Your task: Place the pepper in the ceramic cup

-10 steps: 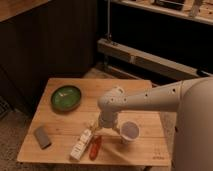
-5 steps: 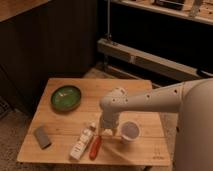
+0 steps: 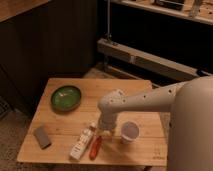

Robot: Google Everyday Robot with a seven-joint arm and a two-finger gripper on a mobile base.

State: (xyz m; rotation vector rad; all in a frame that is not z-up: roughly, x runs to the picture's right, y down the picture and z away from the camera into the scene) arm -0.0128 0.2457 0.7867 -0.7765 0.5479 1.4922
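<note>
The red-orange pepper lies on the wooden table near its front edge, beside a white oblong bottle. The white ceramic cup stands upright to the right of the pepper. My gripper is down at the table, just above the pepper's upper end and left of the cup. The white arm reaches in from the right and hides much of the gripper.
A wide green bowl sits at the table's back left. A dark grey flat block lies at the front left. A dark shelf unit with a metal rail stands behind the table.
The arm has lowered and shifted slightly, bringing the gripper closer to the pepper's upper end. The pepper, cup, bottle and bowl have not moved.
</note>
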